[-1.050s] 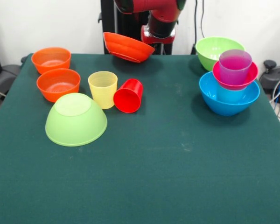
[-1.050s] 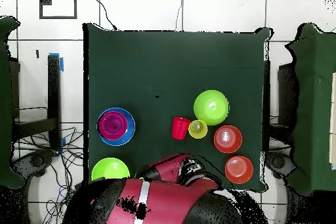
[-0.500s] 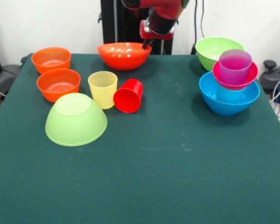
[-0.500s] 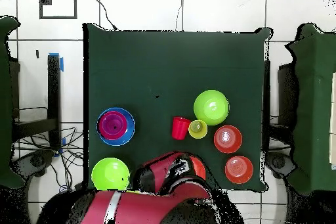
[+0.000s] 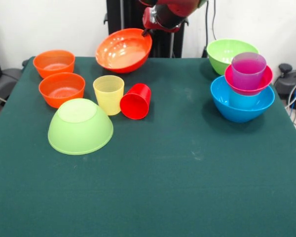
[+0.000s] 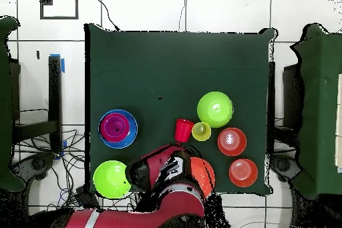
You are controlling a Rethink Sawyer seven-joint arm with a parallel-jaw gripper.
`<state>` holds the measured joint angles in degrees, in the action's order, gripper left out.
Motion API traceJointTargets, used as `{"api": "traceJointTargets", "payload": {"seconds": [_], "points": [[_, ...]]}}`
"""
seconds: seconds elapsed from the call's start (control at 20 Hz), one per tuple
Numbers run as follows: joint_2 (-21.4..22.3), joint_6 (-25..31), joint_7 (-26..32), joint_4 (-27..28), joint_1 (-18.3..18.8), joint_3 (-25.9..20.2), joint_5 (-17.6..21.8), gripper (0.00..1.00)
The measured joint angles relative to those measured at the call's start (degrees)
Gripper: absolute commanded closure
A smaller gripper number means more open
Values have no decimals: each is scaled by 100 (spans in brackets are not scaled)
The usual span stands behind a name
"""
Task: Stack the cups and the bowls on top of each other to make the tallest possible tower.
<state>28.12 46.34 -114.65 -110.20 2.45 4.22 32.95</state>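
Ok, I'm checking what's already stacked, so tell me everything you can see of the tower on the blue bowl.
The large blue bowl stands upright on the green table, in front of an upright lime green bowl. A light blue cup stands inside it, mostly hidden. The small magenta bowl sits on that cup, and the translucent purple cup stands upright in it. All are glossy plastic. Nothing else touches the stack.

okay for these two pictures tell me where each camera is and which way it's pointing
Front view: sits across the table from the robot, looking over the green tabletop toward the red arm, whose pincer holds the tilted wide orange bowl by its rim.
Overhead view: sits above the table looking straight down; the red and black arm fills the bottom, beside the wide orange bowl.
Both show the blue bowl stack and the red cup lying on its side.
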Motion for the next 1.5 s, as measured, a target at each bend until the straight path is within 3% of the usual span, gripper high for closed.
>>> {"api": "traceJointTargets", "payload": {"seconds": [0.7, 1.1, 1.5], "points": [[24, 178, 0, 257, 65, -7, -7, 100], [187, 538, 0, 311, -327, -7, -124, 100], [376, 936, 0, 590, -1015, 16, -197, 100]]}}
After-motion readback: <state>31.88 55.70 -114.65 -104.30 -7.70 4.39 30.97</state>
